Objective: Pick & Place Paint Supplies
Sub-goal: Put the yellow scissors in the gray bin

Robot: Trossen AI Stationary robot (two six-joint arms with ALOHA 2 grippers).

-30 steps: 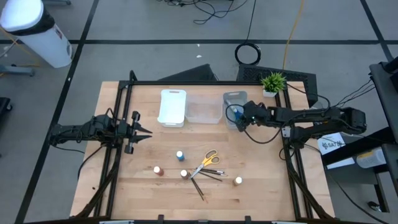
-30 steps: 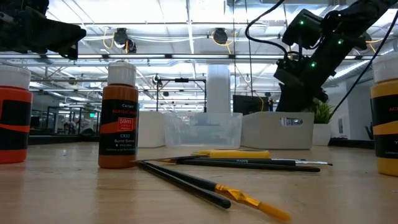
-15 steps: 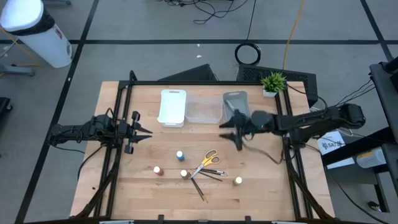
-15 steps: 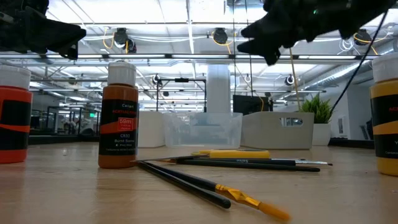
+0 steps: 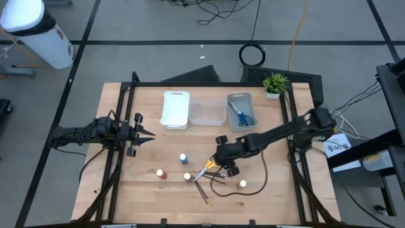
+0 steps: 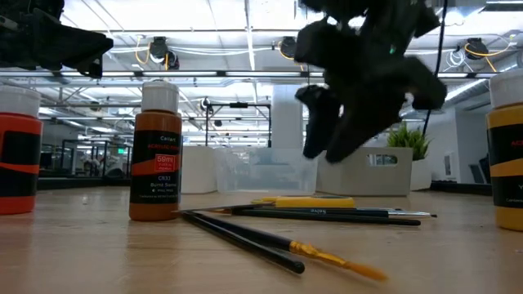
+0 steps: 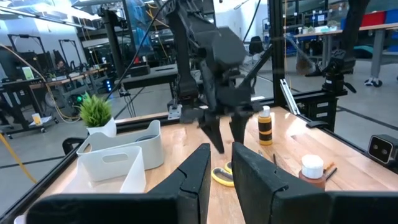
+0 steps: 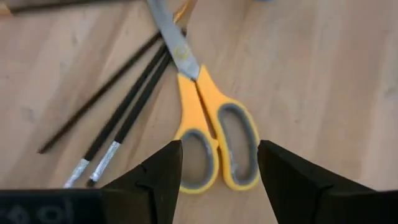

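Here we hover the right gripper [image 8: 214,171], fingers spread, right over the yellow scissors [image 8: 208,134], which lie beside the brushes [image 5: 212,179]. We should drop straight, straddle the handles and pinch squarely. The left gripper [image 5: 144,133], nearly closed, waits well apart from the scissors.

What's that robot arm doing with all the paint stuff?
The right gripper is open and hovering right over the yellow scissors, which lie on the table beside some thin brushes. Blue-handled scissors already sit in the grey tray. The left gripper waits at the table's left side.
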